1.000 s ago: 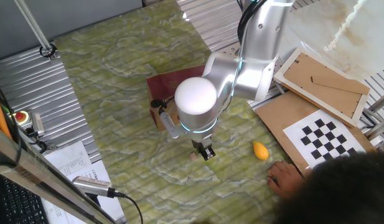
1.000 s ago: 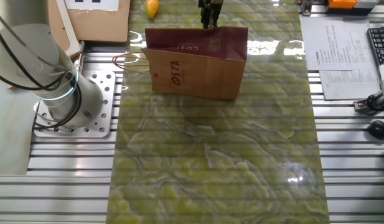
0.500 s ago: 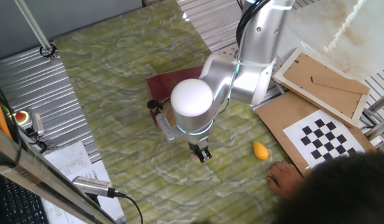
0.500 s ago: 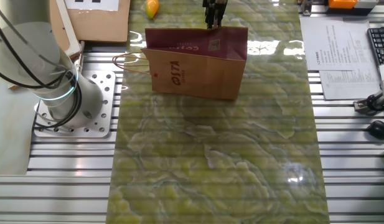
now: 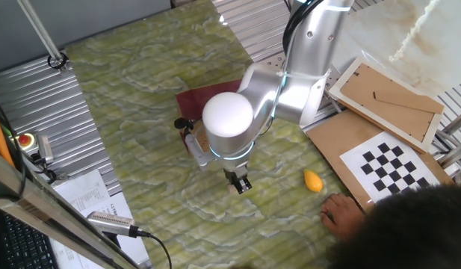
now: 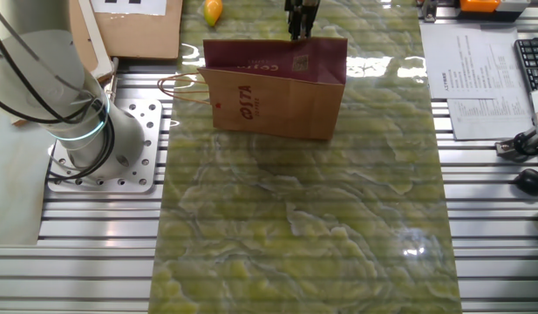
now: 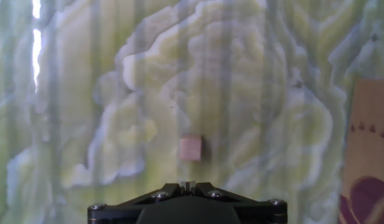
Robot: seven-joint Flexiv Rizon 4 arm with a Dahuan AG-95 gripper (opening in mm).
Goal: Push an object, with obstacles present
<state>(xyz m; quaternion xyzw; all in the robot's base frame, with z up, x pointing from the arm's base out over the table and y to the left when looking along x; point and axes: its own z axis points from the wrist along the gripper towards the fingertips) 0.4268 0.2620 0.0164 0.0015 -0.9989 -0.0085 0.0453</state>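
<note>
The tiny pale tan cube (image 7: 191, 149) lies on the green marbled mat, just ahead of my gripper (image 7: 187, 184) in the hand view. The fingers are shut together with nothing between them. In one fixed view the gripper (image 5: 240, 183) hangs low over the mat, with the cube (image 5: 231, 189) close at its left. The brown Costa paper bag (image 6: 277, 87) lies on its side; my gripper (image 6: 301, 17) is beyond its maroon band. The bag also shows at the right edge of the hand view (image 7: 369, 155). The cube is hidden in the other fixed view.
An orange-yellow lump (image 5: 313, 180) lies on the mat to the right of the gripper. A person's hand (image 5: 342, 213) rests at the mat's edge. A checkerboard card (image 5: 391, 168) and a wooden frame (image 5: 387, 101) lie off the mat at the right.
My gripper has shifted a little to the left in one fixed view, closer to the cube. The cube and the bag have not visibly moved.
</note>
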